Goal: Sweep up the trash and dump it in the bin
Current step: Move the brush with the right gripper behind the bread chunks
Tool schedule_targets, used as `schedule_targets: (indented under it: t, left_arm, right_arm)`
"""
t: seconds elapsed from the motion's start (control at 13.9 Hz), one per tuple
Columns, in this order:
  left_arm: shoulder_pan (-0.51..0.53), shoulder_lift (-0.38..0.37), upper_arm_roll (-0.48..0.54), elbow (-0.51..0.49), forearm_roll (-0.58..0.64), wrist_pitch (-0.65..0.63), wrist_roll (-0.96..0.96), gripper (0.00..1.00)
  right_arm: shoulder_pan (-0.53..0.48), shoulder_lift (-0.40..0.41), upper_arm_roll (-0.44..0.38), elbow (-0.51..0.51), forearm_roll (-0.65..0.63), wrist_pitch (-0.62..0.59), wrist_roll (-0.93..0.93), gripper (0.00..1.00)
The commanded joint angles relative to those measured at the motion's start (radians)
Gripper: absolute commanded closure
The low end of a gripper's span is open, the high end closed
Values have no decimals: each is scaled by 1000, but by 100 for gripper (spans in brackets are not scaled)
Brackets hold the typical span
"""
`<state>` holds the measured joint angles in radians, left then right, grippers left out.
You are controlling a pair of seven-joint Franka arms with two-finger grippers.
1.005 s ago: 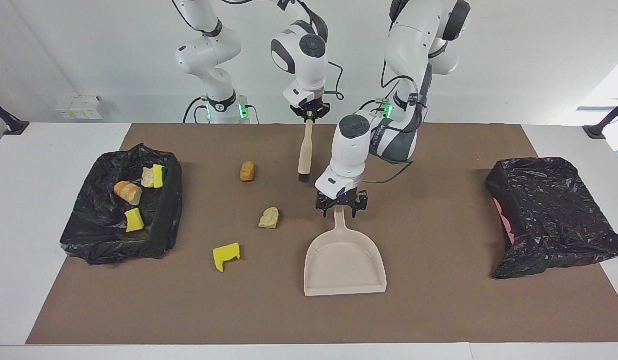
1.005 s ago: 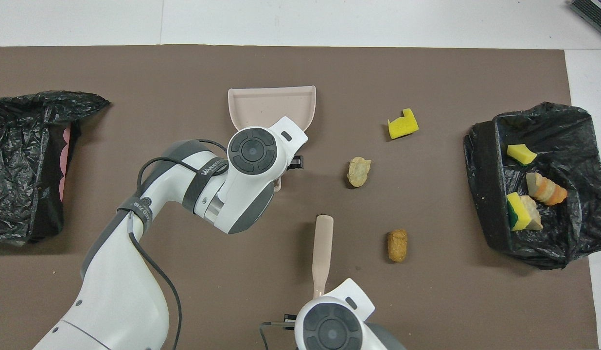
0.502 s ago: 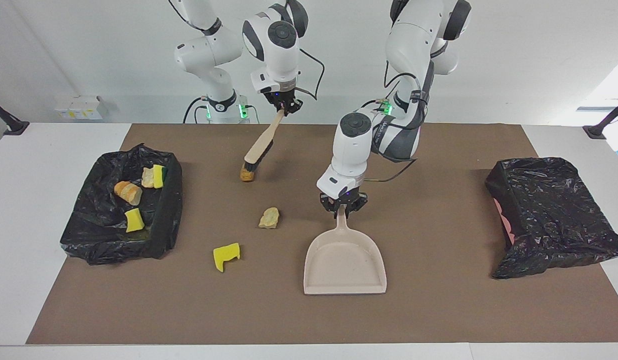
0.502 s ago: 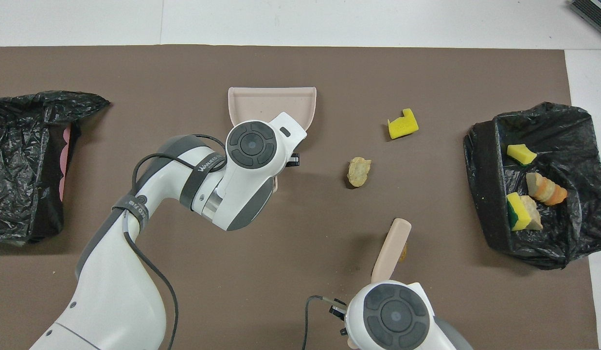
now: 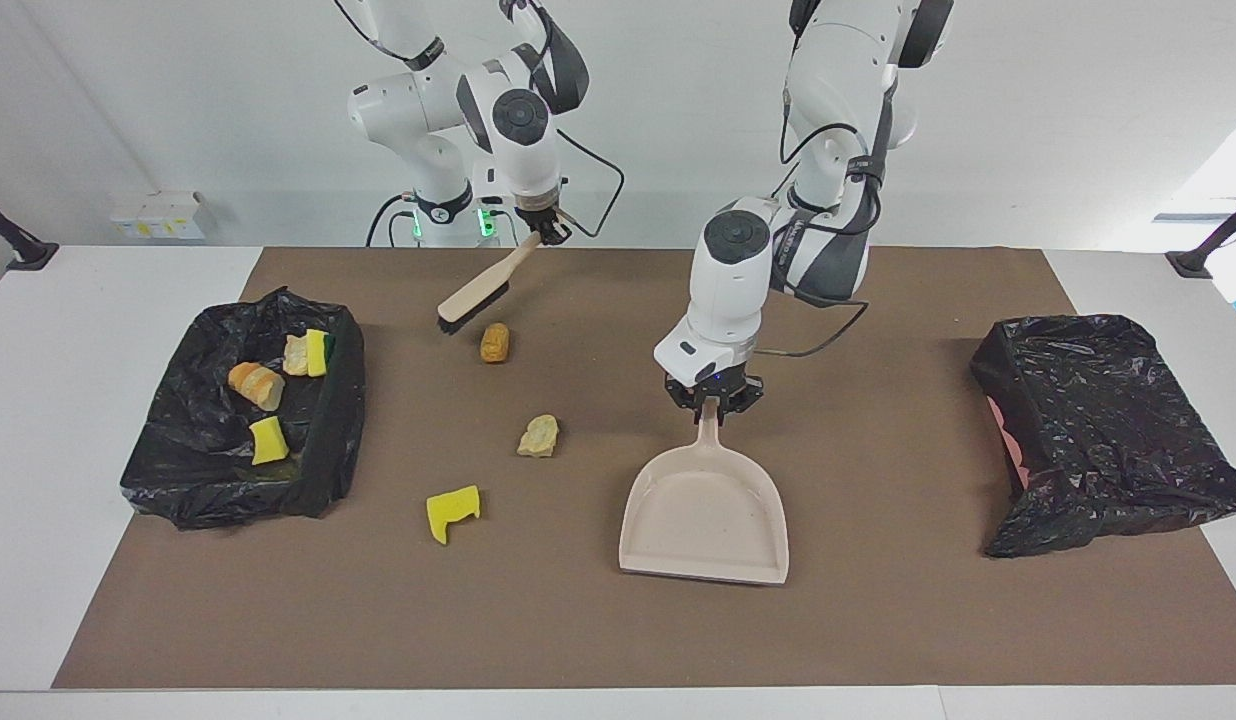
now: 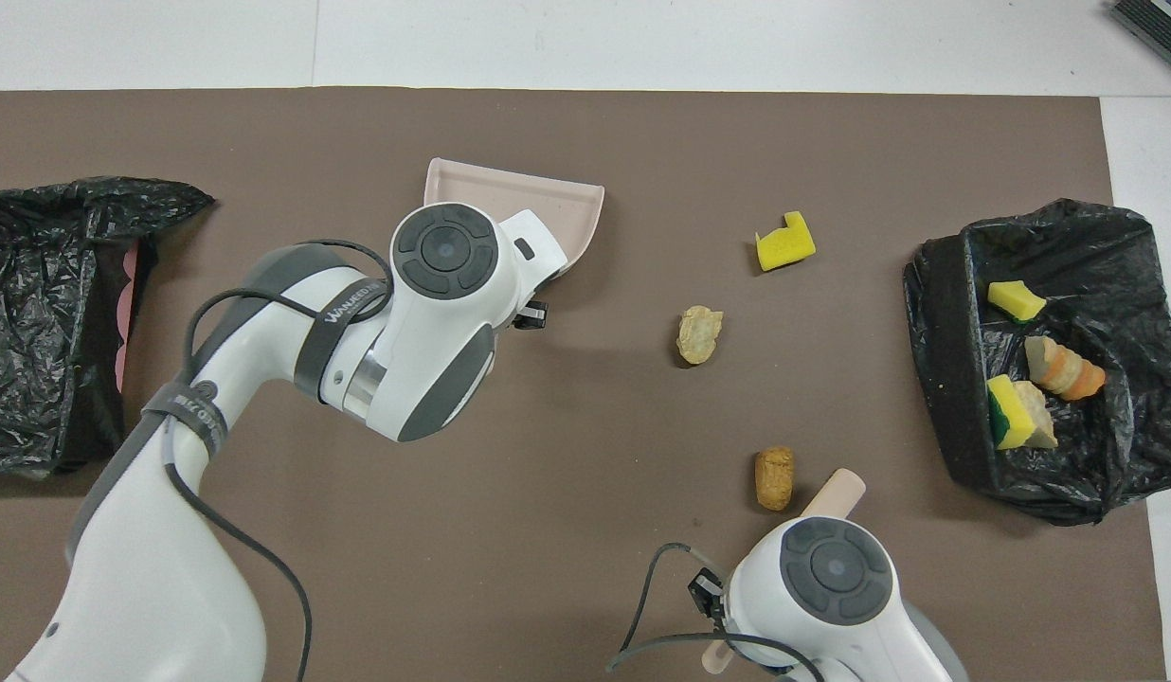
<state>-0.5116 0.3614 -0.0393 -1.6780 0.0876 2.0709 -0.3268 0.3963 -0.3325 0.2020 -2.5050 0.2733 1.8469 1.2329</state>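
Three scraps of trash lie on the brown mat: a brown lump [image 5: 494,342] [image 6: 774,477], a tan lump [image 5: 539,436] [image 6: 699,333] and a yellow sponge chunk [image 5: 453,512] [image 6: 784,242]. Several more scraps [image 5: 268,385] lie in the black-lined bin [image 5: 328,440] [image 6: 936,379] at the right arm's end. My right gripper [image 5: 544,232] is shut on the beige brush [image 5: 476,296], held slanted with its black bristles just beside the brown lump, toward that bin. My left gripper [image 5: 714,396] is shut on the handle of the beige dustpan [image 5: 703,515] [image 6: 538,194], which is held just above the mat, turned slightly askew.
A second black-bagged bin [image 5: 1108,430] [image 6: 55,322] lies tipped on its side at the left arm's end of the mat. White table [image 5: 68,300] borders the mat. The left arm's wrist hides the dustpan handle in the overhead view.
My right arm swung the brush from mid-mat across the brown lump toward the right arm's end. My left gripper closed on the dustpan handle and shifted and turned the pan slightly.
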Motion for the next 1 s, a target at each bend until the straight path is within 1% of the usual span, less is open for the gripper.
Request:
schedule_targets:
  t: [0.0,0.14,0.22,0.29,0.36,0.43,0.5,0.57,0.72,0.79,0.93]
  left_arm:
    - [18,-50,1,-11,14,-87,164,100]
    - [18,-61,6,-17,17,-139,288,100]
    - [18,-65,6,-20,20,-170,387,100]
    - [22,-68,7,-19,24,-199,493,100]
    - [25,-68,7,-20,37,-201,581,100]
    - [27,-68,7,-22,41,-199,650,100]
    - [34,-74,7,-34,41,-193,735,100]
    - [35,-82,7,-57,44,-186,838,100]
    - [36,-108,7,-119,58,-125,987,100]
    - [36,-125,7,-162,58,-82,1043,100]
    - [36,-159,6,-241,58,-3,1083,100]
  right_arm:
    - [-4,10,13,-32,40,64,-12,100]
    - [-10,27,13,-25,40,67,-96,100]
    - [-13,38,13,-14,40,69,-137,100]
    - [-17,46,13,-12,40,109,-176,100]
    - [-22,62,13,-8,40,148,-211,100]
    - [-28,88,10,20,41,159,-239,100]
    - [-57,125,10,58,41,160,-275,100]
    - [-80,154,11,96,41,160,-317,100]
    - [-124,205,10,152,41,167,-422,100]
    - [-149,231,10,188,40,164,-452,100]
    - [-160,280,8,260,38,143,-530,100]
